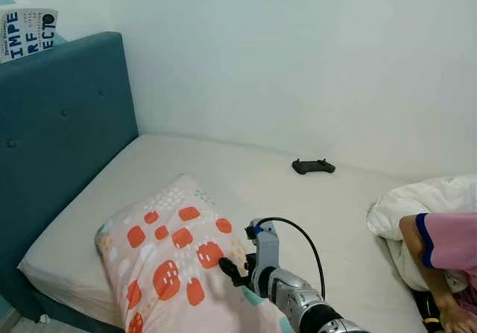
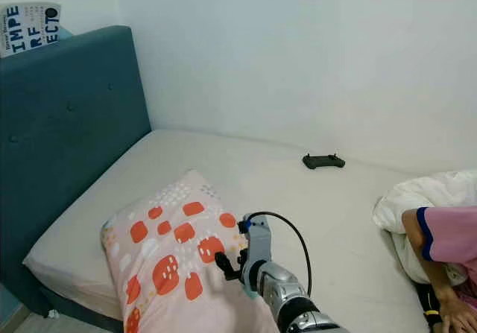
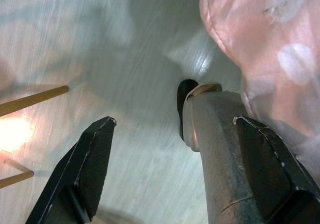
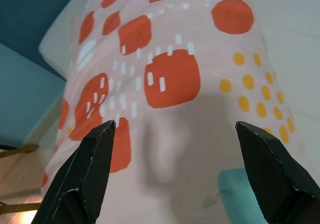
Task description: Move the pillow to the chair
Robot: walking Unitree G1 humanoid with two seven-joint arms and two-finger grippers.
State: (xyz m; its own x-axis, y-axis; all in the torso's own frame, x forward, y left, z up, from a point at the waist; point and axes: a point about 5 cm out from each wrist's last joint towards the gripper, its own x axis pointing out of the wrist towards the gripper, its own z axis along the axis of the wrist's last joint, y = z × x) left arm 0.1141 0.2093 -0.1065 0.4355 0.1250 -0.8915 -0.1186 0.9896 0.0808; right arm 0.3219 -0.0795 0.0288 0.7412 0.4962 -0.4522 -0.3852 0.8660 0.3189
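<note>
On the bed (image 1: 313,199), close to the teal headboard (image 1: 59,147), lay the pillow (image 1: 171,258), long axis running away from the robot, directly beneath the right gripper (image 4: 175,169), whose fingers were spread wide and held nothing.

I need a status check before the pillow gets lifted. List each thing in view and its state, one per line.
pillow: lying flat on the bed, not gripped
right gripper: open, poised just above the pillow
left gripper: open, over the floor beside the pillow's edge
game controller: lying on the mattress near the wall
white duvet: bunched up at the bed's right side
book: upright atop the headboard
</note>
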